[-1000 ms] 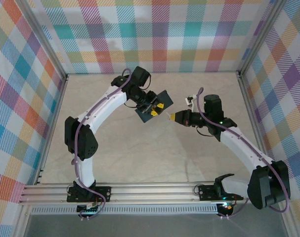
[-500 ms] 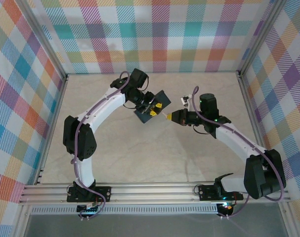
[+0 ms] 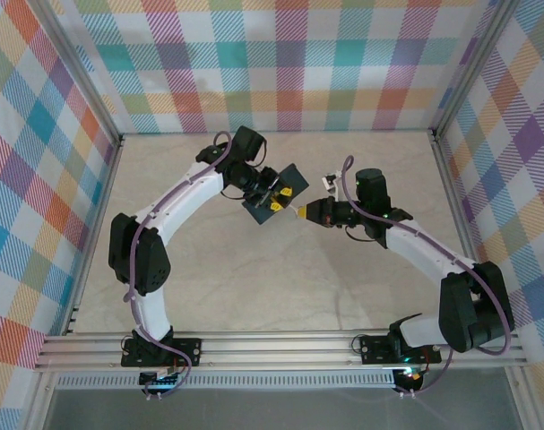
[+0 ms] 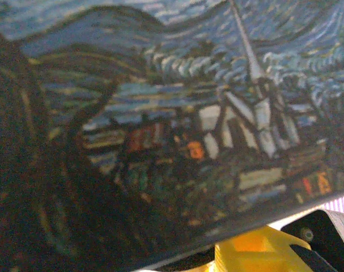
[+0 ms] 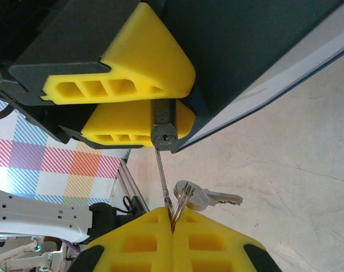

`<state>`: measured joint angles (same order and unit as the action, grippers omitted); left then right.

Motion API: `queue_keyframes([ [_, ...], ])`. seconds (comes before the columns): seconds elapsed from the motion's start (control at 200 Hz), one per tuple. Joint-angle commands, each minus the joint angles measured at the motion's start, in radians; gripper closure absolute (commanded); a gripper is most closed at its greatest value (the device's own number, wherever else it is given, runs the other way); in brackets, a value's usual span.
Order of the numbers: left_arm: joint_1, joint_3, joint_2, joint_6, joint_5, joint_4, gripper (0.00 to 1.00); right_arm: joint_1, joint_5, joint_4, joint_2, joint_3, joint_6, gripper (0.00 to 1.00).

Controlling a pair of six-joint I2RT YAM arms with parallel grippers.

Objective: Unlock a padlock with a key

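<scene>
Far left, seen from above: pale worktop (image 3: 254, 287) fenced by plaid panels. Rising from the near rail and bowing toward the middle, the white left arm (image 3: 177, 202), ending in the left claw (image 3: 281, 199). Partly closed, pinching the padlock (image 5: 162, 127) between two yellow fingers (image 5: 143, 68), one on either side of its small dark metal body. Keyhole face turned toward the right arm.

Close against that claw, the tin (image 3: 294, 176), dark blue and tilted. From the left wrist camera, its starry-night print spread across nearly the whole view, with a yellow finger peeking out under the lower edge. Cannot tell how tin and padlock join.

Just right of the padlock, the key (image 5: 162, 181): a thin blade with its tip just short of the keyhole; it is not inside. Gripped at the other end by the right claw (image 5: 172, 225), yellow pads pressed together on it. Hanging beside it on a ring (image 5: 183, 190), a second key (image 5: 214, 198), loose and lying level.

Further right, the right arm (image 3: 415, 246), running back to the near rail at the lower right.
</scene>
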<state>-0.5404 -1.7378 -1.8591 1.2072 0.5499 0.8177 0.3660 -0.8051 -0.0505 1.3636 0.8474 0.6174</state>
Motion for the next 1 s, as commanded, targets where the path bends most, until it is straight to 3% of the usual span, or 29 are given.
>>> queue_keyframes([
  [0.0, 0.011, 0.004, 0.061, -0.003, 0.028, -0.041, 0.98, 0.007, -0.010, -0.032, 0.006, 0.032, -0.010, 1.00],
  [0.995, 0.019, 0.050, 0.094, 0.020, 0.047, -0.081, 0.99, 0.026, 0.019, -0.014, 0.046, 0.057, -0.028, 1.00],
])
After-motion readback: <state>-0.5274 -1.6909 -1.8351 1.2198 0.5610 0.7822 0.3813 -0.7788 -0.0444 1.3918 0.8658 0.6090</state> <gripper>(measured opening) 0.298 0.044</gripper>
